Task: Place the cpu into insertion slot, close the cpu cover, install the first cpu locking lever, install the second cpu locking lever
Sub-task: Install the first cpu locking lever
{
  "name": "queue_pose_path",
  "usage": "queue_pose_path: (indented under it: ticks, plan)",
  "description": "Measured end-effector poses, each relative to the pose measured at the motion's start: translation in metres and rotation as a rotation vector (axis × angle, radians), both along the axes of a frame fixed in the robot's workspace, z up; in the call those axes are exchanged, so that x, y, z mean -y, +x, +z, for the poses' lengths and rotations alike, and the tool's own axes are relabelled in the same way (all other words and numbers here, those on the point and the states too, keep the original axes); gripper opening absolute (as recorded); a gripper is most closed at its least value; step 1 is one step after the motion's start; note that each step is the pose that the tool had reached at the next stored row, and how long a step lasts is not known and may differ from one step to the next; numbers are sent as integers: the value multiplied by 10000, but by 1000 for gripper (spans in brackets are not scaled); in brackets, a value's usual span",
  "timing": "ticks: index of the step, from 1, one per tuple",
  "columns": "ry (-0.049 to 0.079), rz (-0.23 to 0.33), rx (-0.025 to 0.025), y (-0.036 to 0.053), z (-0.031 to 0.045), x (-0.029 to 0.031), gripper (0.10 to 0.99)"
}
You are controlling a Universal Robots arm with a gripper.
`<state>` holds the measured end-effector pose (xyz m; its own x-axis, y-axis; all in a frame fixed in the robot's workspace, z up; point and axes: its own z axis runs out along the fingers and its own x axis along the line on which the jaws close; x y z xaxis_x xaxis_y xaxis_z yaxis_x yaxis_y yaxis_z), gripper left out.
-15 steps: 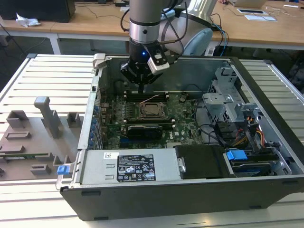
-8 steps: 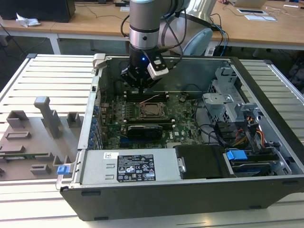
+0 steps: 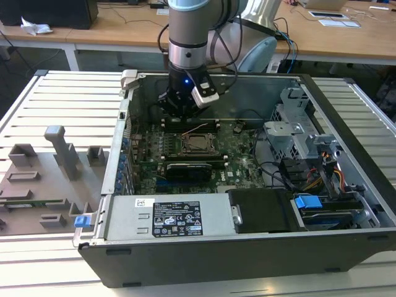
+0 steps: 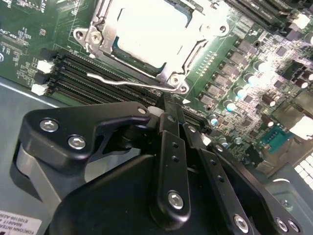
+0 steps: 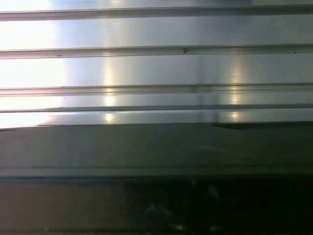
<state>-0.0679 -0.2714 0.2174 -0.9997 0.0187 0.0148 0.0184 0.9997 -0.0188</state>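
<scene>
The cpu [image 4: 146, 29] lies in its socket on the green motherboard [image 4: 19, 29], its pale top showing through the square opening of the cpu cover [image 4: 195, 54], which is down over it. A thin wire locking lever [image 4: 127, 83] stands free along the socket's edge, beside the memory slots [image 4: 73, 73]. My black gripper [image 4: 166, 104] is shut, its tips close to the lever's hinge end; I cannot tell whether they touch it. In the exterior view the gripper [image 3: 184, 110] hangs just behind the socket [image 3: 198, 143], with the lever [image 3: 198, 128] raised.
The open computer case [image 3: 204, 253] lies on a slatted metal table [image 5: 146, 68]. A power supply [image 3: 167, 216] lies at the front. A drive cage [image 3: 297, 133] and cables [image 3: 322, 176] crowd the exterior view's right. A grey fixture plate [image 3: 55, 167] lies on the left.
</scene>
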Motion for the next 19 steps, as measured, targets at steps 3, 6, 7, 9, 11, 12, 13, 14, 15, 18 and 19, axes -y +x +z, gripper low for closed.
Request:
queue_pose_path:
  ticks: [3, 6, 7, 9, 11, 12, 13, 14, 15, 18, 19]
  plan:
    - [-7, 1, -31, 114, -17, -23, 106]
    - [2, 2, -46, 229, -41, -27, 106]
    - [3, 2, -51, 249, -45, -27, 106]
    - [0, 0, -61, 301, -56, -27, 106]
    - [0, 2, -63, 332, -65, -27, 106]
    - [0, 1, -65, 342, -69, -27, 106]
    - [0, 0, -69, 358, -74, -27, 106]
    - [1, 0, -73, 387, -85, -27, 106]
    - [1, 2, -78, 415, -96, -26, 106]
    - [3, 0, -85, 462, -117, -22, 106]
    - [2, 2, -86, 472, -122, -17, 106]
